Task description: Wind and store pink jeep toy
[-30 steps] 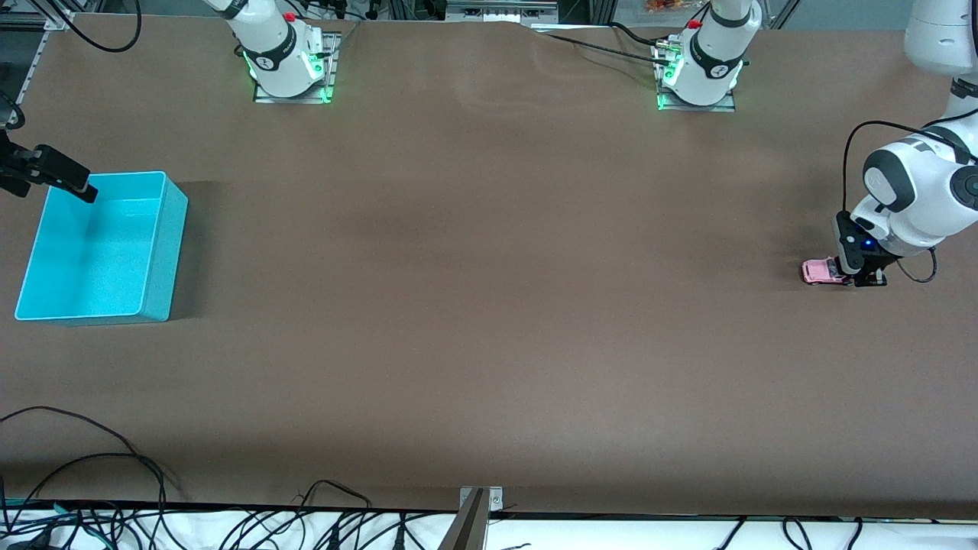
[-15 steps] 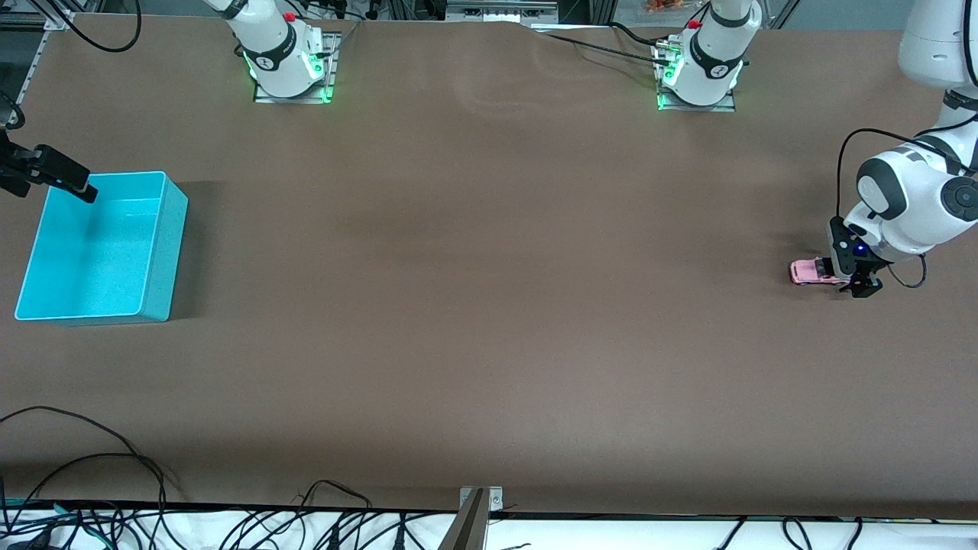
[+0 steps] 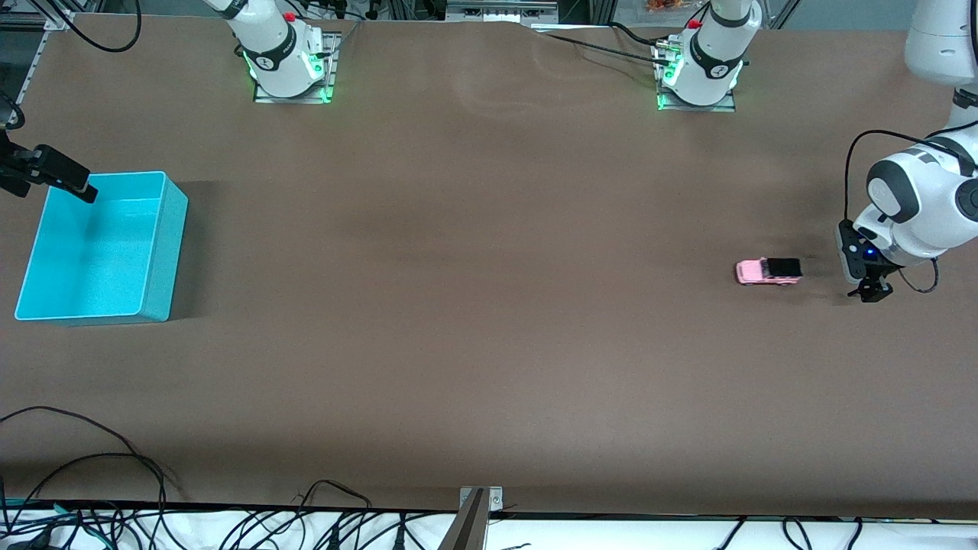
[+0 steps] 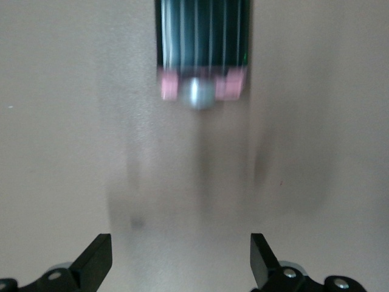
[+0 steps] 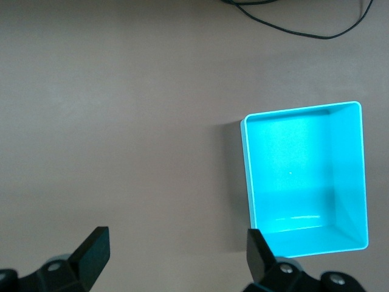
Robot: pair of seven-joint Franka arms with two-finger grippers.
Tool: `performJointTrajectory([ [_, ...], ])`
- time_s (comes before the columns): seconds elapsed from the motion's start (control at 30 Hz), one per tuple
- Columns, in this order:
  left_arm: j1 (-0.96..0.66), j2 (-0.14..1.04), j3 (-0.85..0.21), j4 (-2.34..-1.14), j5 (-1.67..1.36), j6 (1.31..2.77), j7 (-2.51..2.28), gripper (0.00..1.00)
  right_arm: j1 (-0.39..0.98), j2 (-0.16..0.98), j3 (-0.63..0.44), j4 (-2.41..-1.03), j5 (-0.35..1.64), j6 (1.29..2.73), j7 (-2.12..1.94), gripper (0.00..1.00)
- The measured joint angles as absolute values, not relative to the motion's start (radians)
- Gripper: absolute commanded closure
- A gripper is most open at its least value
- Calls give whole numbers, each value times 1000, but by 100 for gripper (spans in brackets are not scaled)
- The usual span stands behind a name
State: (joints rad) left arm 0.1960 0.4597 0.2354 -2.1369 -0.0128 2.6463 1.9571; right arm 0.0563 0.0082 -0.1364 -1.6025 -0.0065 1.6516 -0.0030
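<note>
left hand [image 3: 869, 292] sits low over the desk [image 3: 489, 321] at the left arm's end, fingers [image 4: 97, 260] spread wide with nothing between them. the pink jeep toy [image 3: 769, 271] stands on its wheels on the desk at about 9 o'clock from that hand in the front view, near it but clearly apart (black roof end toward the hand). right hand [image 3: 65, 180] waits at the right arm's end, above the turquoise bin's [image 3: 172, 252] 11 o'clock corner, also spread wide and holding nothing. the bin looks empty.
</note>
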Motion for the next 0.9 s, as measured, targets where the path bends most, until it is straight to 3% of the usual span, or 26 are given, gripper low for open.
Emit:
performJointTrajectory([
  [0.33, 196, 409, 230, -2134, -16, 2646, 1952, 0, 56, 8, -136, -1602, -6, 1652, -3, 0],
  [0.9, 192, 212, 139, -2143, -18, 2629, 1945, 0, 56, 8, -136, -1602, -6, 1652, -3, 0],
])
